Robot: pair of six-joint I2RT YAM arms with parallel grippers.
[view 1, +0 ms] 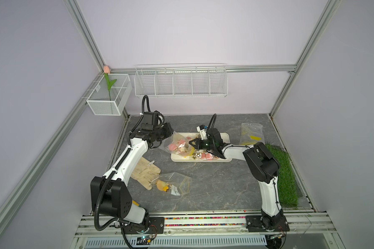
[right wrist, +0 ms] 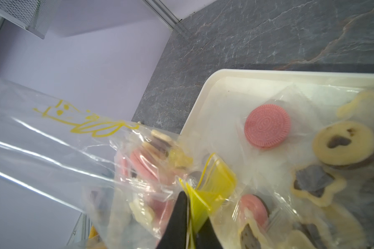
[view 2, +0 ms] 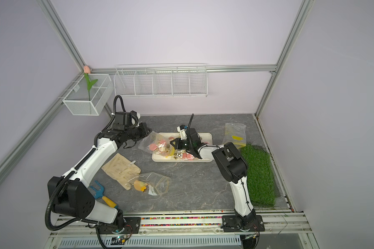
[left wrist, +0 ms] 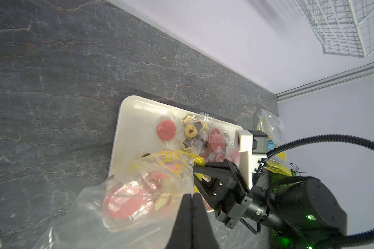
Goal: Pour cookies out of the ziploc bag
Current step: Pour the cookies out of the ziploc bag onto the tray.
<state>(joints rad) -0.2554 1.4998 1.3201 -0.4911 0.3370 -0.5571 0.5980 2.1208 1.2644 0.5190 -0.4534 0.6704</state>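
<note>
Clear yellow-zip ziploc bag [view 1: 167,142] pinched by left hand [left wrist: 192,197] at far end, right hand [right wrist: 188,204] at mouth; small pink, beige and brown cookies [right wrist: 267,125] partly on cream rectangular tray [right wrist: 220,112], partly bagged; narrow mouth may jam them or spill some onto grey table [view 1: 203,183].

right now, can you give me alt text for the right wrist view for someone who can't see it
The right gripper pinches the yellow zip strip of a clear ziploc bag holding pink and beige cookies, its mouth over a cream tray. More wrapped cookies, including a pink sandwich cookie, lie on the tray, on a grey marbled table.
</note>
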